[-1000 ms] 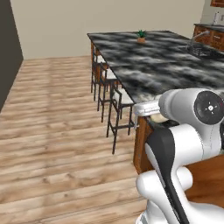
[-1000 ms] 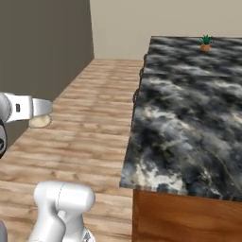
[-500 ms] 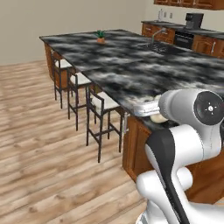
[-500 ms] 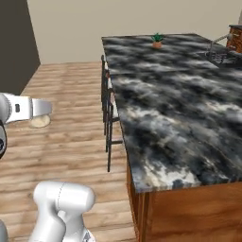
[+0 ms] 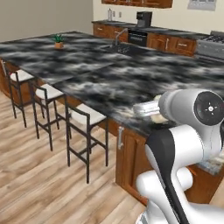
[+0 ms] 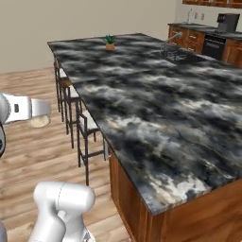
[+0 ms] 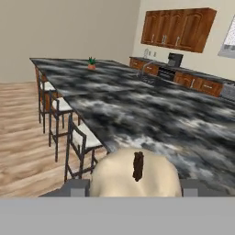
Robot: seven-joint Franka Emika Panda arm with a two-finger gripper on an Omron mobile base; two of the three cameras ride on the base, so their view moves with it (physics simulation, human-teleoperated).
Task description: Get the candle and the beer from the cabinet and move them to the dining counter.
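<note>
The candle [image 7: 134, 176] is in hand and on its way to the dining counter [image 6: 156, 108]: this is the carry leg of the first delivery, with the beer's turn to follow, I'd judge. In the hand view the cream lump with its dark wick sits right at six o'clock, and the gripper [image 7: 133, 187] has its jaws part-way closed on either side of it, one grey finger [image 7: 76, 187] at seven o'clock and the other at five.

From the right base view, the candle [image 6: 39, 121] hangs under the white hand at nine o'clock, over the wood floor [image 6: 42, 156], well apart from the marble edge. The stools [image 6: 82, 127] stand between it and the counter's long side.

The arm is tucked close to the base, forearm held level, hand pointing forward at counter height. In the left base view the candle [image 5: 158, 116] peeks out beside the big white wrist joint at three o'clock.

Next move, as I read it: keep driving and turning right along the counter, arm held still; only after that reach forward over the marble, lower until the base touches, then let go. The near corner looks the handiest spot.
</note>
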